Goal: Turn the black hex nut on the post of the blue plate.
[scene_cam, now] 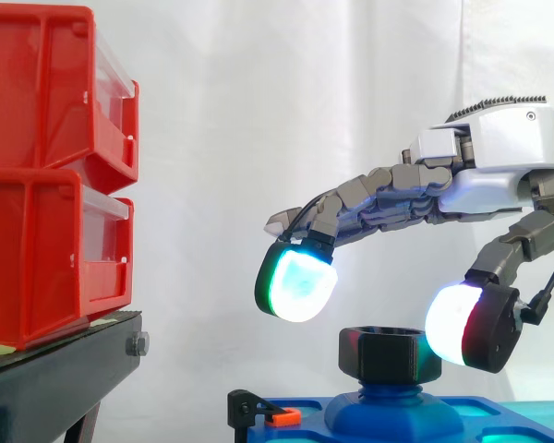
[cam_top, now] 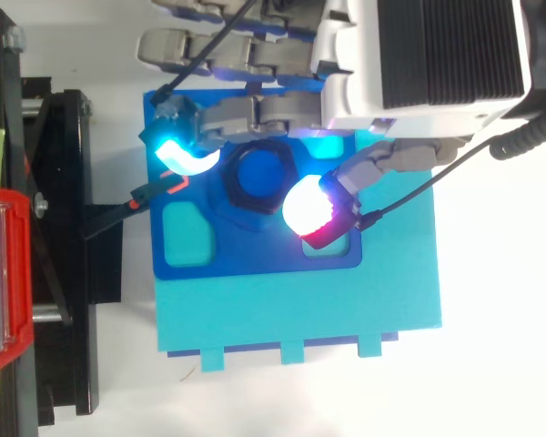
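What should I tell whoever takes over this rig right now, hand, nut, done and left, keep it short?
Hand: open, over the black hex nut, holding nothing.
One finger pad hangs up and to the side of the nut, clear of it. The thumb pad sits close by the nut's opposite side; contact cannot be told.
The nut sits on the post of the blue plate.
Done: hand straddles the nut.
Left: close on the nut and turn it.

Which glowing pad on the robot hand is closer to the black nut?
The white-and-red pad, level with the black hex nut at its side; the cyan-green pad hangs higher, above the nut's other side.
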Controlling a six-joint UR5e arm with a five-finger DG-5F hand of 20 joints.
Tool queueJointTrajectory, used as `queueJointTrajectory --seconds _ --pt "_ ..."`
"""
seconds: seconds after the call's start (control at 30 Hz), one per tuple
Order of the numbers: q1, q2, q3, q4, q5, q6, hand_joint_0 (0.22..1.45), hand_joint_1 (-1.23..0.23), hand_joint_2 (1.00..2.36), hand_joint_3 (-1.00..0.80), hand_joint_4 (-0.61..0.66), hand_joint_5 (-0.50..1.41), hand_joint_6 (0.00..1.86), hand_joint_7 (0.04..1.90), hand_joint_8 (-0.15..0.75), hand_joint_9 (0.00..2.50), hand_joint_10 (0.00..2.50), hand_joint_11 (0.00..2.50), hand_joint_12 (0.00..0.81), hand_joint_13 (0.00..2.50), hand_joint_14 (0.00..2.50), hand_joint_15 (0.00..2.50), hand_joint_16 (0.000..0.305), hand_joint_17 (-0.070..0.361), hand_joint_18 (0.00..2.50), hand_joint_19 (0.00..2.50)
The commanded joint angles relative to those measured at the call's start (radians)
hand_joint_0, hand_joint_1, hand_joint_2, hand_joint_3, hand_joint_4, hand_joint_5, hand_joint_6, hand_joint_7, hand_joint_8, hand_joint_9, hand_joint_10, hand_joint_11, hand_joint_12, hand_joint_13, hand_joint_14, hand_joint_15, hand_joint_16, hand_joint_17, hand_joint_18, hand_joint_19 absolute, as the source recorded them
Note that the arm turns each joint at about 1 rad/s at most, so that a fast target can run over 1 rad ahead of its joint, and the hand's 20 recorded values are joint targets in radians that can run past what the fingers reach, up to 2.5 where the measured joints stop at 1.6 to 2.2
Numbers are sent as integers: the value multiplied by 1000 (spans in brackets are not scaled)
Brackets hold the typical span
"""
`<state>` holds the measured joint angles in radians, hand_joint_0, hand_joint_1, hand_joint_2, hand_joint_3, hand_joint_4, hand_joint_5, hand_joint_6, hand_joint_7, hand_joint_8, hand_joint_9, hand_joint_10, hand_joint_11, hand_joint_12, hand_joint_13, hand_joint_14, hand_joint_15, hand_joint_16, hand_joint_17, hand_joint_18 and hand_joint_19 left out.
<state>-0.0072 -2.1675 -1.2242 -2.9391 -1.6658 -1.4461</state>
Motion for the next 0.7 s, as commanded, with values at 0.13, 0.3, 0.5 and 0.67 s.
queueJointTrajectory --seconds 0.13,0.3,0.5,0.67 --pt "0 0 0 -3 0 0 447 -829 1000 -500 91 -297 502 746 164 97 2 63 327 69 0 2 47 106 129 179" --pt "-2 0 0 -11 -2 0 451 -817 1000 -500 96 -293 502 756 161 100 2 71 325 71 0 4 47 105 130 182" --pt "-2 0 0 -18 -2 0 450 -816 1000 -500 113 -286 502 758 166 123 0 55 328 88 0 0 47 106 156 171" --pt "0 0 0 -18 -8 0 449 -807 1000 -500 117 -284 502 762 166 129 0 67 328 95 0 0 47 106 156 171"
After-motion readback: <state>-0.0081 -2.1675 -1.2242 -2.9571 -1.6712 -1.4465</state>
